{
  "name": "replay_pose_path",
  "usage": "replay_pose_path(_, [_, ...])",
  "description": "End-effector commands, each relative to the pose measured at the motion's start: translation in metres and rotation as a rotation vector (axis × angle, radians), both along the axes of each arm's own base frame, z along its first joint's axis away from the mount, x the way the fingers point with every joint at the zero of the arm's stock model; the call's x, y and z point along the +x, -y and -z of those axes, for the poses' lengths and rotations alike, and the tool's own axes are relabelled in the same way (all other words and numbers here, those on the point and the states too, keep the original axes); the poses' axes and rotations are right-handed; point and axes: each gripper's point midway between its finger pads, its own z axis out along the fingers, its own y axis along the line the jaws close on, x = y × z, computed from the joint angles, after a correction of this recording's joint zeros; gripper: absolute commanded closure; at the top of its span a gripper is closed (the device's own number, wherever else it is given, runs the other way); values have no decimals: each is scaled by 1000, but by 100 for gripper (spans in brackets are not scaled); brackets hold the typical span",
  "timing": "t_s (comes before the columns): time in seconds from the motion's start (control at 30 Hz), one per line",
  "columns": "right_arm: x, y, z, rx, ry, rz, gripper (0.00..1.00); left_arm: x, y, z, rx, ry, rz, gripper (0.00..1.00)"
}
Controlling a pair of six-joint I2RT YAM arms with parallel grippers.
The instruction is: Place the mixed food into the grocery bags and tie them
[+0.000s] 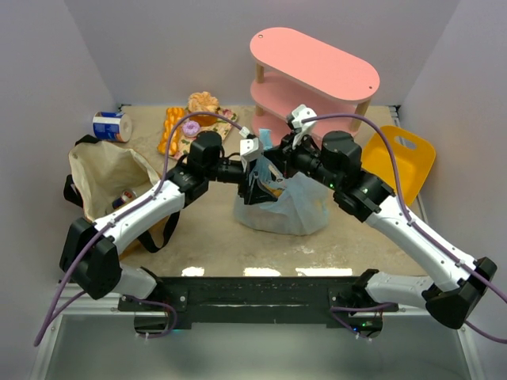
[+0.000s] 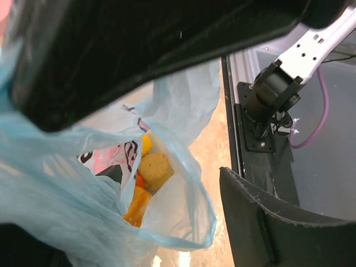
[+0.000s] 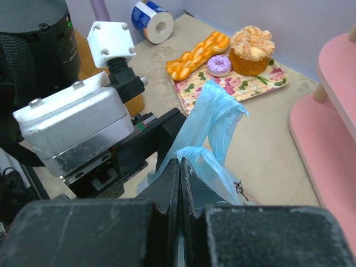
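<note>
— Since both arms meet over the middle of the table [image 1: 210,233], where exactly is the bag?

— Right under them. The bag [image 1: 295,210] sits at the centre of the table, a light-blue crumpled heap, with both wrists leaning in over its top.

— What is the right gripper doing?

— The right gripper [image 3: 181,169] has its fingers pressed together on a gathered strip of the bag's film. The blue strip stands up out of the fingertips, twisted into a peak.

— And the left one?

— The left gripper [image 1: 257,184] is spread wide. In its wrist view one finger shows at the lower right and the other at the lower left corner, with the bag's open mouth lying between them. I cannot tell whether either finger touches the film.

— Anything in the bag?

— Yes. There is a round tan-orange bun [image 2: 154,169], with yellow and orange food [image 2: 136,204] beside and below it, and a pink cartoon print on the film.

— The other bag?

— The tote [image 1: 107,170] lies at the left, mouth open. Something small shows inside it, too small to name.

— What else is around?

— A blue-and-white paper roll lies on its side behind the tote. A floral tray [image 3: 267,83] holds braided bread [image 3: 197,53], a purple doughnut [image 3: 219,65] and a cupcake [image 3: 251,50]. A pink shelf [image 1: 317,71] stands at the back, and a yellow basket [image 1: 404,162] is at the right.
</note>
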Motion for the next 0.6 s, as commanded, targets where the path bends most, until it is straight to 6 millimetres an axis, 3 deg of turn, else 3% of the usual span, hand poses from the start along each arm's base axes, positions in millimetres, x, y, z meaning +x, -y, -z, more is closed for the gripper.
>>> replay_pose_path(0.0, [-4,-17,-19,76,29,-82,100,-5,8,-21,-92,-13,53,24])
replay_pose_path(0.33, [-13,-25,-10,110,-19,-133,100,24,7,-13,-92,-47,-87,22])
replay_pose_path(0.57, [-8,-31,-3,147,-60,-117,100,14,10,-23,-172,-65,-39,21])
